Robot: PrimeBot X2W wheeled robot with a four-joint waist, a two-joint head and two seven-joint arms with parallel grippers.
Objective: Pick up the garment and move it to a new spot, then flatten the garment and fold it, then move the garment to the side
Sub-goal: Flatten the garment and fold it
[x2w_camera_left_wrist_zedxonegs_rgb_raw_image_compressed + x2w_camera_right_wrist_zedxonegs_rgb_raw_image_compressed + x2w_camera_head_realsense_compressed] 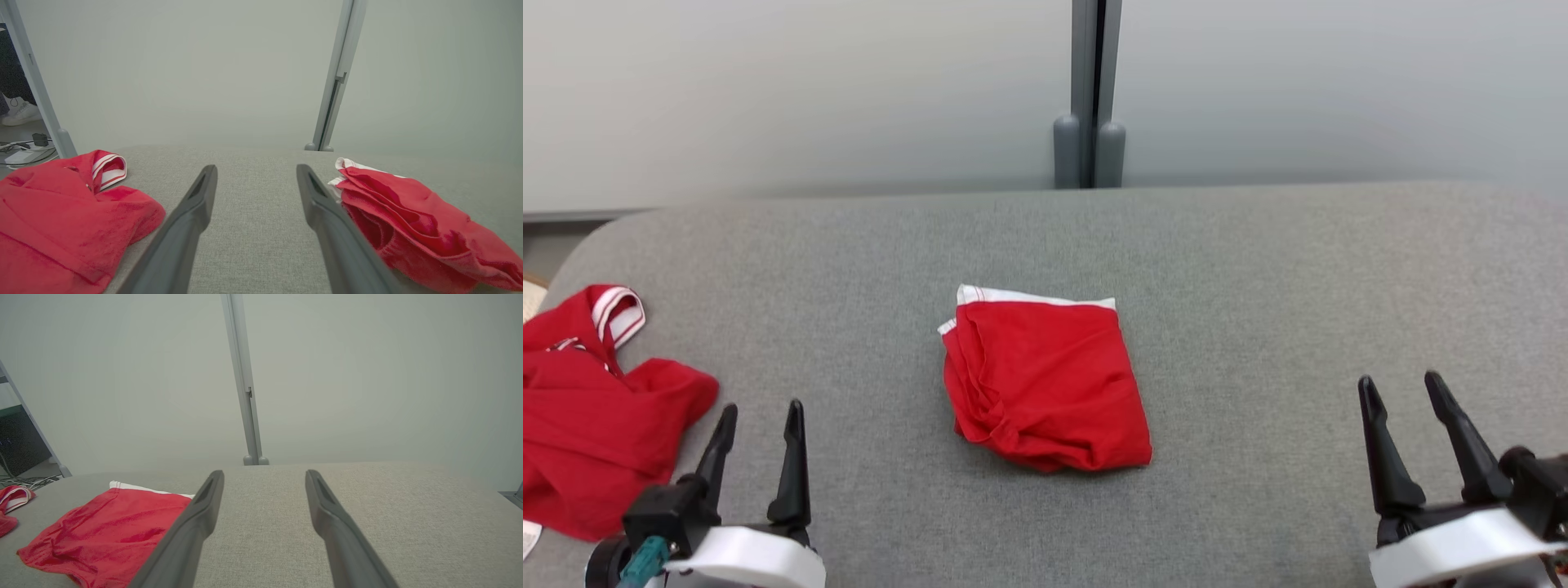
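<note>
A folded red garment [1045,384] with a white-trimmed edge is being observed lying flat on the grey fabric-covered table [1258,269], and it is being taken as the reference for all positions. No contact is being made with it by either gripper. The left gripper [761,408] is being held to the near left of the garment, apart from it, its jaws being kept spread with nothing between them. The right gripper [1399,380] is being held well to the garment's right, its jaws likewise being kept spread and empty. A second red garment [596,416], crumpled and with a white-striped cuff, is being noted farther to the left of the folded one than the left gripper. A grey upright post [1090,98] is being recorded directly behind the folded garment, past the table's far edge.
</note>
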